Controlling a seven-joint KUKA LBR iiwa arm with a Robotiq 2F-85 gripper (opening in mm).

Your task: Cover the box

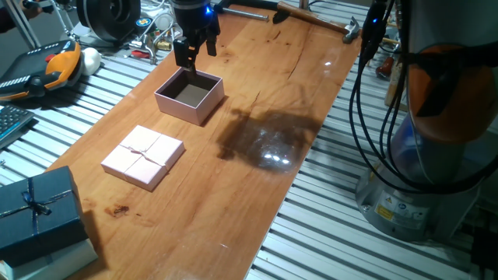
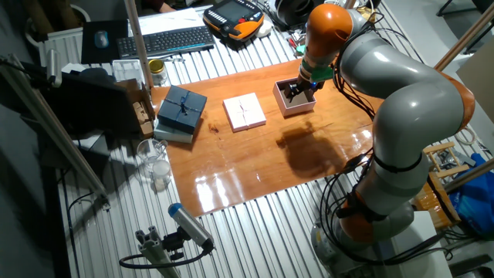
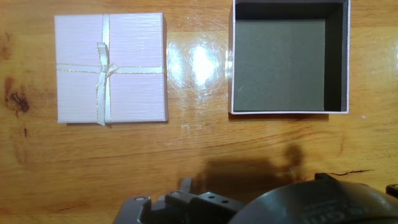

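Nearest sits the blue box [image 1: 39, 214], then the lid [image 1: 143, 156], flat on the table [image 1: 257, 179]. Thin card, likely light and easy to bend; pinch its edges softly. Farthest, the box [image 1: 189, 95] stands open to one side of the pincer [image 1: 196, 48], which holds nothing, its fingers wide apart.

On the surface [image 1: 257, 194] the box [image 1: 189, 95] sits open with the lid [image 1: 143, 156] lying flat just beside it, apart, nearer the ribboned box [image 1: 39, 210] that stands at the surface's end on another flat item. The pincer [image 1: 195, 51] hangs high, to one side of the box. A hammer [image 1: 315, 19] lies at the opposite end.
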